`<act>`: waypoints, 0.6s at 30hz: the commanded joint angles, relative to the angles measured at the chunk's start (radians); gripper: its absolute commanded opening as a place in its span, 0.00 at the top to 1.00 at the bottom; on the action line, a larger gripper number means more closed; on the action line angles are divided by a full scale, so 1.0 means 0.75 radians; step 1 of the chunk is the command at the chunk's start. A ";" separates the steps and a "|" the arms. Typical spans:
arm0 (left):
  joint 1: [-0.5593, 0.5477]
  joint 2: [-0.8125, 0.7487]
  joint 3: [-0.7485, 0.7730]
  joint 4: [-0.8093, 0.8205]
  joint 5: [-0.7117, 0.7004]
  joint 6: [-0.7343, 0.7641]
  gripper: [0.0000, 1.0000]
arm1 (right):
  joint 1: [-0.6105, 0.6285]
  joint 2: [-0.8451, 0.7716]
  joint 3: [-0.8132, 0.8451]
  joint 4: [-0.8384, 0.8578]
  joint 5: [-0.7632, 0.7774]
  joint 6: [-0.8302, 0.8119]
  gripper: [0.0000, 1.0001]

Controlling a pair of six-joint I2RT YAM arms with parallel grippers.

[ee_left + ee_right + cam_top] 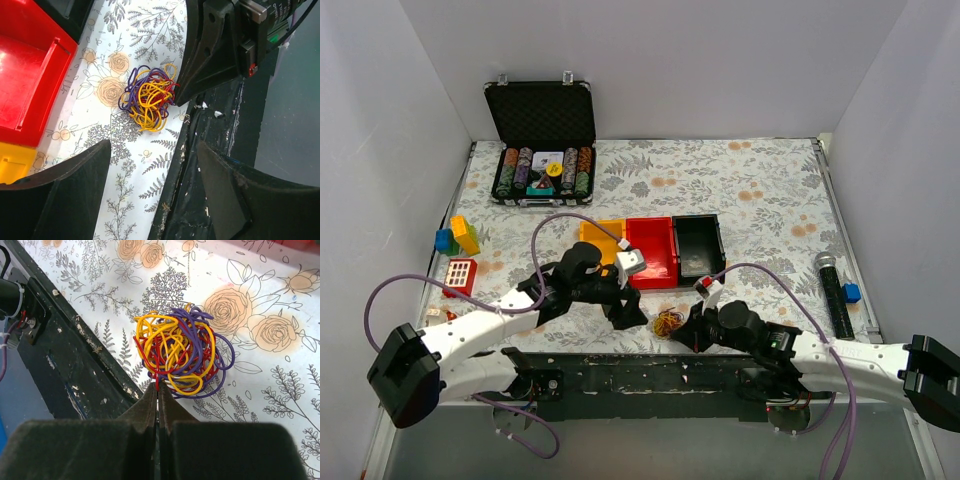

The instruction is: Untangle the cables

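The cables (180, 357) are a fist-sized knot of yellow, red and purple wires on the floral cloth near the table's front edge, also in the top view (668, 322) and the left wrist view (148, 97). My right gripper (158, 389) is shut on a red strand at the knot's near edge; in the top view it (686, 328) sits just right of the knot. My left gripper (152, 165) is open and empty, a short way from the knot, its fingers (75, 175) astride the cloth's edge; in the top view it (632, 318) is left of the knot.
Yellow (601, 238), red (651, 252) and black (699, 246) bins stand just behind the knot. A poker chip case (541, 160) is at the back left, toy blocks (458, 237) at the left, a microphone (832, 290) at the right. The dark front rail (65, 355) borders the cloth.
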 commanded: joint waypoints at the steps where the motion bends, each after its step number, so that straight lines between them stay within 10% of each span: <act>1: -0.014 0.048 -0.014 0.022 0.053 0.095 0.30 | 0.005 0.020 0.011 0.036 -0.009 0.005 0.99; 18: -0.100 0.342 0.062 0.200 -0.076 0.308 0.44 | 0.003 0.022 0.011 0.050 -0.048 -0.036 0.99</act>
